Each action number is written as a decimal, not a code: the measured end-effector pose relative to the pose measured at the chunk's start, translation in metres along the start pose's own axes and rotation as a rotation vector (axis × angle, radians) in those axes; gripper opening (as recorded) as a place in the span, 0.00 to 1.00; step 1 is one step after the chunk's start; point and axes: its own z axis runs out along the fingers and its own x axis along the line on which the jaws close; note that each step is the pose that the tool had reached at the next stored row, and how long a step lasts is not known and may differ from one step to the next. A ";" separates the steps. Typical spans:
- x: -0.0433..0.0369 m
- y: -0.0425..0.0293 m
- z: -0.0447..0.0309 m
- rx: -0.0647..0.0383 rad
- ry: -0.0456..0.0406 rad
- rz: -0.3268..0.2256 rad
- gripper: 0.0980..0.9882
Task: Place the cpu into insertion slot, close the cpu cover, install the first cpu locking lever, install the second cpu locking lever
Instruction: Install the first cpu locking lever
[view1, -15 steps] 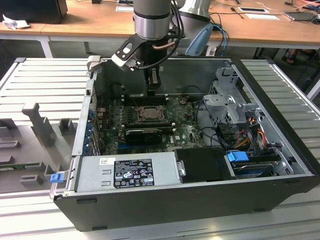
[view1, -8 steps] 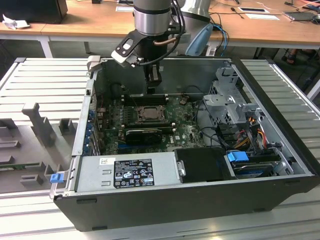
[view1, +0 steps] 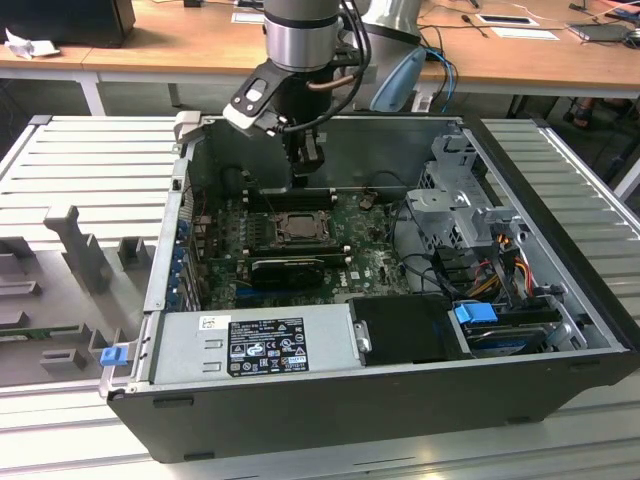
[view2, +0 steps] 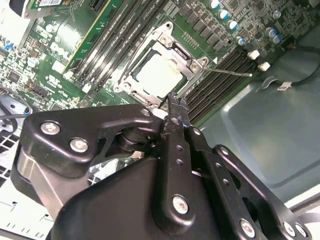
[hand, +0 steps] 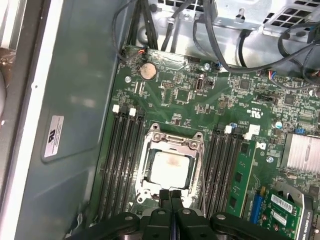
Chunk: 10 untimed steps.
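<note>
Wooden desks (view1: 150, 40) back the open computer case (view1: 330, 410) at the exterior view's centre. Inside, the cpu (hand: 170, 166) sits in the insertion slot (hand: 148, 186), framed by the apparently lowered cpu cover (hand: 172, 141). The gripper (hand: 170, 194), fingers pressed together and empty, hovers just above the cover's edge.

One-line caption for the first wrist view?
Shut hand poised at the rim of the metal cover lying flat around the seated chip on the green board.

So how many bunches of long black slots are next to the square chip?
2: one bunch on one side of the cpu, the other bunch across it. The gripper hides at most their near ends.
</note>
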 end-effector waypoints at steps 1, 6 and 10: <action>0.0000 -0.0001 0.0000 0.000 0.0002 -0.009 0.01; 0.0000 -0.0002 0.0000 0.003 0.0031 -0.102 0.01; 0.0000 -0.0002 0.0000 0.004 0.0045 -0.147 0.01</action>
